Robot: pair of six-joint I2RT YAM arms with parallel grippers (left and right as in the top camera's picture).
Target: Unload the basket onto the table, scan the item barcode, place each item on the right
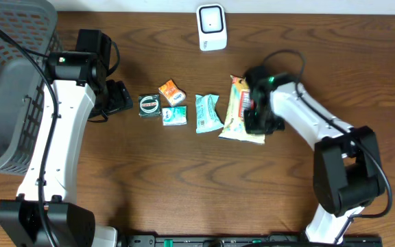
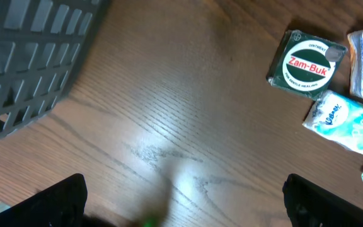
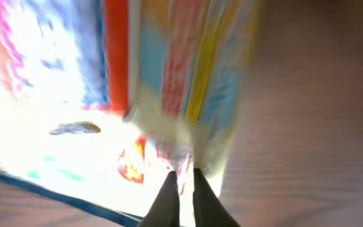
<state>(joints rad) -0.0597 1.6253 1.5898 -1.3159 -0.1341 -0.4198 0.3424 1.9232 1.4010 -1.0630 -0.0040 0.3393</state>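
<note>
A long yellow snack packet (image 1: pixel 238 113) lies on the table right of centre, and my right gripper (image 1: pixel 256 110) is above its right edge. In the right wrist view the two dark fingers (image 3: pixel 167 197) are closed together above the blurred, brightly lit packet (image 3: pixel 188 75); the right gripper (image 3: pixel 182 180) is shut but empty. The white barcode scanner (image 1: pixel 211 27) stands at the back edge. My left gripper (image 1: pixel 120 96) stands wide open over bare wood (image 2: pixel 184 208), holding nothing.
A row of small items lies between the arms: a green Zam-Buk tin (image 1: pixel 149 105) (image 2: pixel 306 64), an orange packet (image 1: pixel 171 91), a pale blue packet (image 1: pixel 175 115) (image 2: pixel 345 120) and a teal packet (image 1: pixel 208 112). A grey basket (image 1: pixel 12 75) (image 2: pixel 30 57) fills the far left.
</note>
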